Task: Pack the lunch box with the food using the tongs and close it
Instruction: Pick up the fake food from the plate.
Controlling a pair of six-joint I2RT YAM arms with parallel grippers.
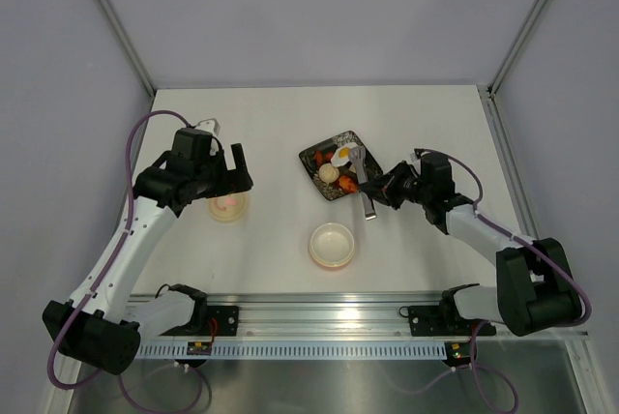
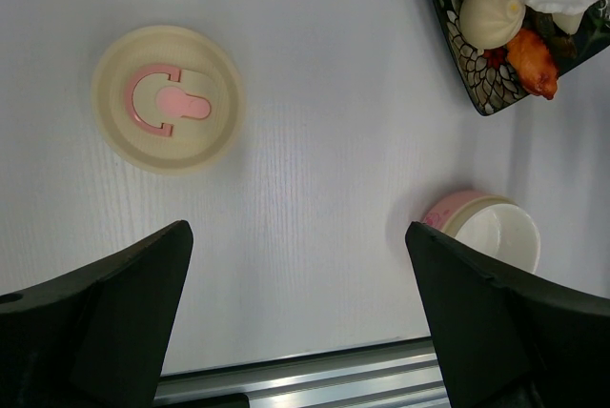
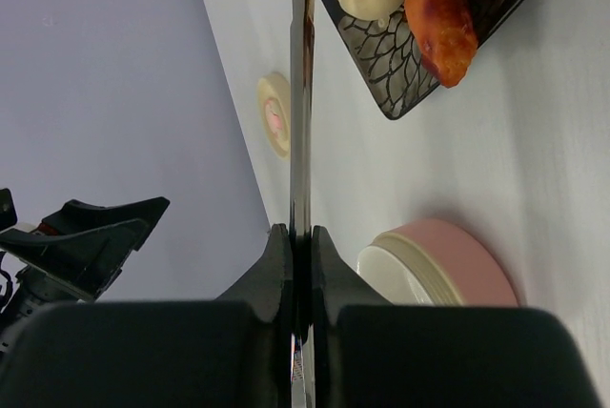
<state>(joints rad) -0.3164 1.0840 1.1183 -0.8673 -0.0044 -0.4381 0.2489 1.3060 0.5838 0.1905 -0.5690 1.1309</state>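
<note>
White surface [image 1: 271, 124], seen from above, with two arms reaching over it from its near edge.

Black tray [image 1: 308, 160]: it lies right of centre toward the far side and serves as the supply. All the food in view sits on it.

Lunch box [image 1: 332, 245]: this round tub stands near of the tray, about mid-surface and apart from both arms. It is uncovered and shows no food inside, so it looks ready to be filled.

Lid [image 1: 229, 206]: it lies flat on the left, pink mark up, well clear of the tub. Judged set aside so that the tub's mouth is free.

Left gripper [image 2: 297, 236]: released, jaws spread wide and holding nothing. It hangs well above the lid without touching it, probably waiting for the closing step.

Right gripper [image 3: 300, 236]: clenched on the tongs [image 3: 302, 93], whose two arms are squeezed together and read edge-on as one thin strip. They run from the jaws along the tray's right edge. Whether their tips pinch anything cannot be told.

Food: egg [image 1: 345, 153], pale ball [image 2: 491, 13] and orange piece [image 3: 443, 31], all just left of the tongs. Packing appears not yet begun.
</note>
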